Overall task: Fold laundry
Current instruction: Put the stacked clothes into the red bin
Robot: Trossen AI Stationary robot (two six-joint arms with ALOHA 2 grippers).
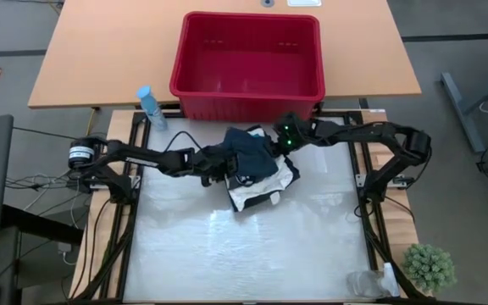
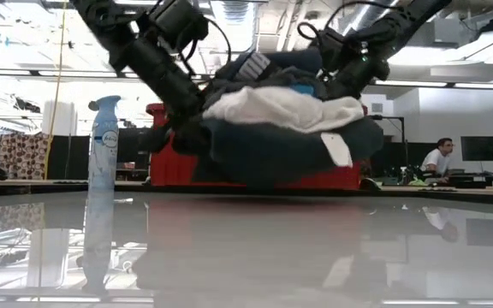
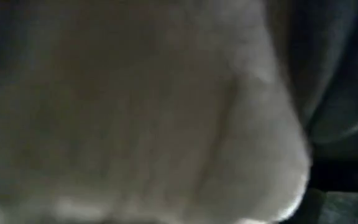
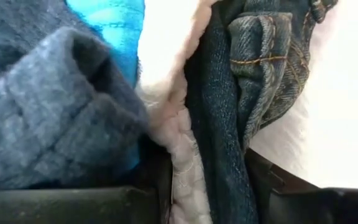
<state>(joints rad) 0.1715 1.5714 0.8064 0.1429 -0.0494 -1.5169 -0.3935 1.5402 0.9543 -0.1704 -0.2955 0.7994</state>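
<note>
The laundry [image 1: 257, 169] hangs as one soft, floppy heap just in front of the red basket [image 1: 248, 63], white garment [image 2: 285, 109] sandwiched between dark ones. Left gripper [image 1: 224, 167] is buried in the pile, grip impossible to tell; right gripper [image 1: 276, 141] is part open around denim [image 4: 241, 81] and white fabric. It'll sag and slide, so grabbing hems or corners looks smartest.
</note>
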